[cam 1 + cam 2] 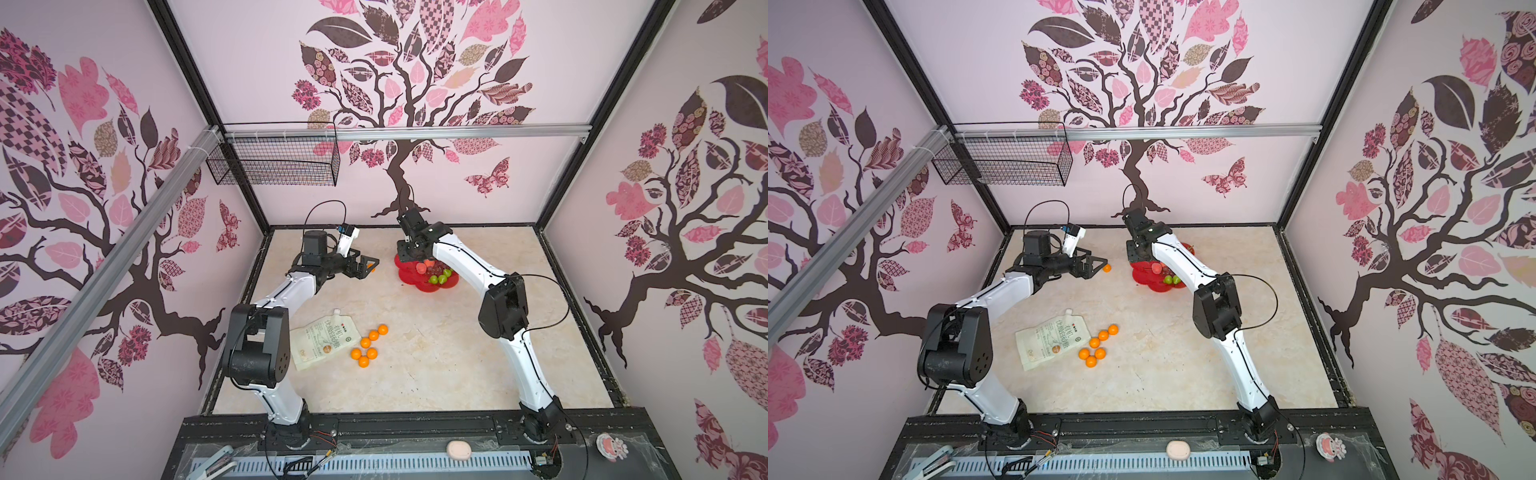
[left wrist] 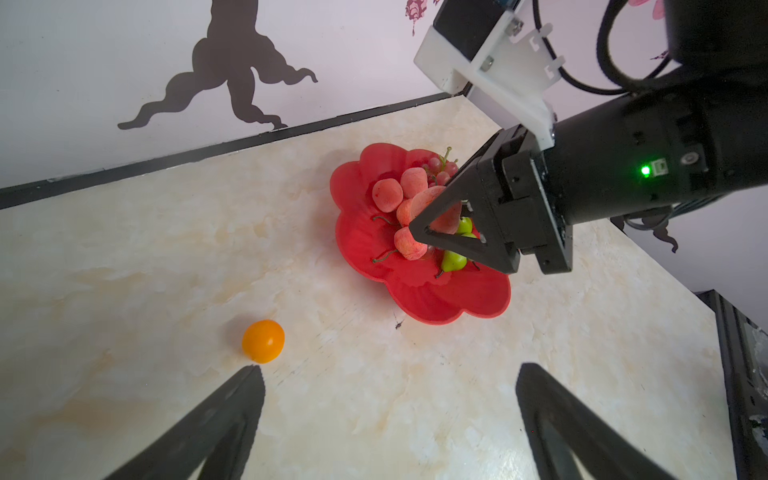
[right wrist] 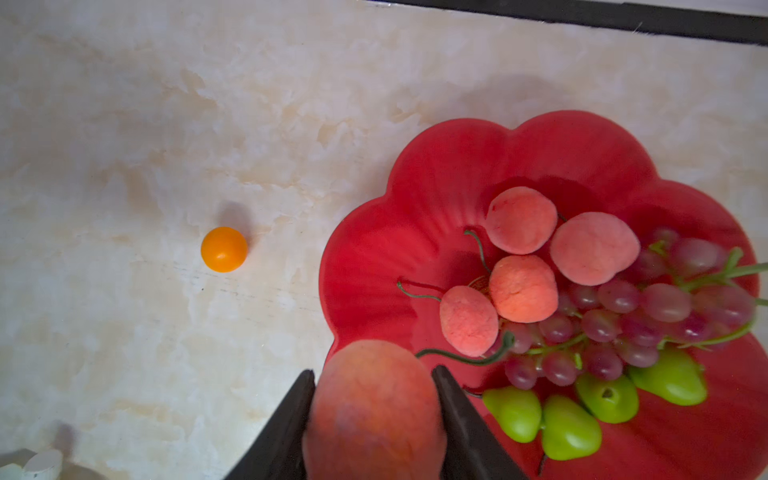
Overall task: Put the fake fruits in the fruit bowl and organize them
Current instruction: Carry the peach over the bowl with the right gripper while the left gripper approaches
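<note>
Top views, fruit bowl: red, at the far middle of the table, partly under the right arm's wrist; green pears show at its near edge.
Top views, loose oranges: six clustered at near left, just beside the printed pouch, well apart from the bowl.
Top views, left gripper: raised, left of the bowl, with a lone orange just past its tips.
Left wrist, left gripper: fingers wide apart, nothing between them; the lone orange lies on the table just off one fingertip.
Left wrist, right gripper: above the fruit bowl, clamped on a held peach.
Right wrist, right gripper: both fingers pressed against the sides of the held peach, at the bowl's edge.
Right wrist, fruit bowl: holds four peaches, a grape bunch and four pears, all touching or close together.
Right wrist, lone orange: on the table, apart from the bowl.
</note>
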You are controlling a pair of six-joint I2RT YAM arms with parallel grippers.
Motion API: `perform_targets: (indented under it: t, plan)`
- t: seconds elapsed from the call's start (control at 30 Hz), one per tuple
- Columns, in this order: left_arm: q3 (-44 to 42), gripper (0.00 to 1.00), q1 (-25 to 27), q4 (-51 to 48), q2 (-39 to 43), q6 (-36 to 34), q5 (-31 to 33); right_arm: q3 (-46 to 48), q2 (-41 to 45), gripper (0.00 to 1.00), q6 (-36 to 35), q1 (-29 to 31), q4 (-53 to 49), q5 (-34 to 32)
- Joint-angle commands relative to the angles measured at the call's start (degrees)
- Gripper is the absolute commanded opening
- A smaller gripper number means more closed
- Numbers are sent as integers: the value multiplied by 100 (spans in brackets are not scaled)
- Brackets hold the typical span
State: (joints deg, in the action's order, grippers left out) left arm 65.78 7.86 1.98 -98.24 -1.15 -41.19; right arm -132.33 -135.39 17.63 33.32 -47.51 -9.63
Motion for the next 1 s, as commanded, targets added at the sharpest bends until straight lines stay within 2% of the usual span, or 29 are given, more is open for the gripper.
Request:
perform_targets:
  t: [0.0, 0.17, 0.33, 0.6, 0.97]
  plan:
    - [24, 98, 251, 399, -122, 297, 296, -438, -183, 46, -137, -51, -175, -430]
    - [-30, 98, 597, 462, -183, 300, 573, -566, -394, 46, -116, -141, -177, -548]
    - [-190, 98, 835, 985, -265, 621, 726, -714, -559, 46, -113, -225, -200, -632]
    - [-145, 98, 946, 1151, -474, 1086, 1018, -753, -961, 46, -134, -319, -60, -724]
    - [258, 98, 979, 389, -648, 1477, 1381, -1038, -1414, 47, -226, -383, -22, -738]
